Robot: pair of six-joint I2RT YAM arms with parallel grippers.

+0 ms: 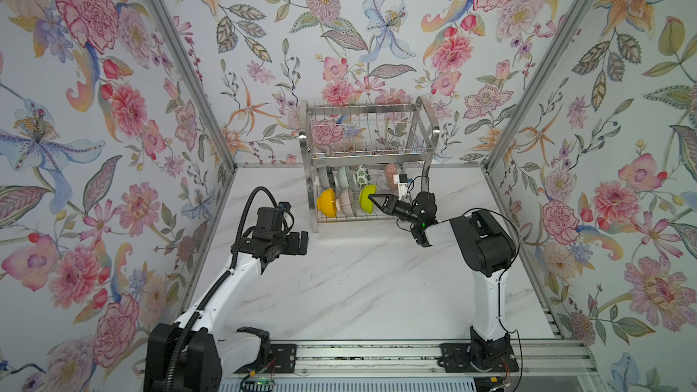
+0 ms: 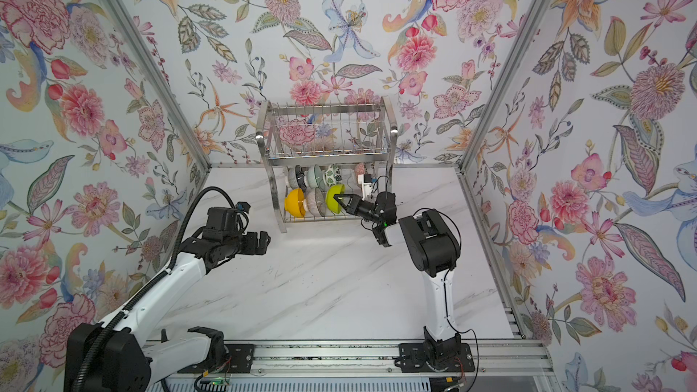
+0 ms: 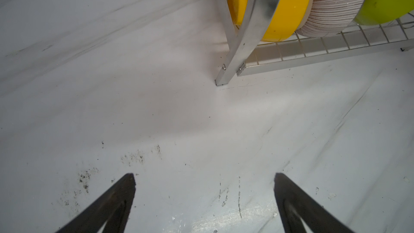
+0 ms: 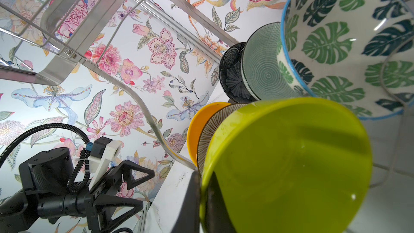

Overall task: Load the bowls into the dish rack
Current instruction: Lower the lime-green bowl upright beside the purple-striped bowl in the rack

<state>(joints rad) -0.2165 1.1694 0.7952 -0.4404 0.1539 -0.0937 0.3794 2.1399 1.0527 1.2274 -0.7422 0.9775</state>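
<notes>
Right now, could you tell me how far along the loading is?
Done: the yellow bowl, the ribbed bowl and four more behind them stand in the dish rack's lower tier. In hand: the right gripper's jaws grip the lime green bowl beside them. Left: releasing it; the left gripper is open.

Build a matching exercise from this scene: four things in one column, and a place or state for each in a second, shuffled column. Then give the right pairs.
Things
1. lime green bowl
2. orange-yellow bowl
3. leaf-print bowl
4. left gripper

Places or states
A. open, over the bare table
B. back row of the dish rack, lower tier
C. clamped at its rim by the right gripper
D. left end of the lower tier's front row

Pairs: 1-C, 2-D, 3-B, 4-A
</notes>
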